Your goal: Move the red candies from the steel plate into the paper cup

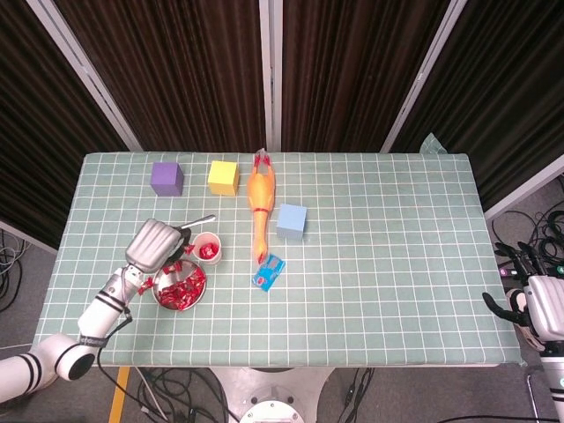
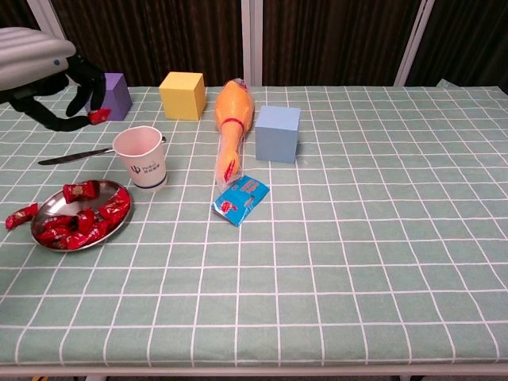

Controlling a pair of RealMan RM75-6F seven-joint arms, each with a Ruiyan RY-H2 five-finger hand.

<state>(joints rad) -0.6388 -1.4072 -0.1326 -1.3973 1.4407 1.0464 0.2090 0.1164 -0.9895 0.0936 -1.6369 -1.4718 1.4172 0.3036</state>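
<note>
The steel plate [image 1: 200, 292] [image 2: 125, 217] holds several red candies [image 1: 179, 292] [image 2: 78, 221] near the table's front left. One red candy [image 2: 20, 216] lies on the cloth just left of the plate. The white paper cup [image 1: 207, 248] [image 2: 143, 157] stands upright behind the plate, with red candies inside in the head view. My left hand [image 1: 157, 247] [image 2: 48, 67] is raised left of the cup and pinches a red candy [image 2: 98, 117] in its fingertips. My right hand [image 1: 531, 304] hangs off the table's right edge, holding nothing, fingers apart.
Along the back stand a purple cube [image 1: 166, 178] [image 2: 113, 96] and a yellow cube [image 1: 224, 177] [image 2: 182, 94]. A rubber chicken [image 1: 260, 203] [image 2: 231, 117] lies beside a light blue cube [image 1: 292, 221] [image 2: 278, 133]. A blue packet [image 1: 270, 271] [image 2: 240, 199] sits right of the plate. A knife [image 2: 75, 155] lies left of the cup.
</note>
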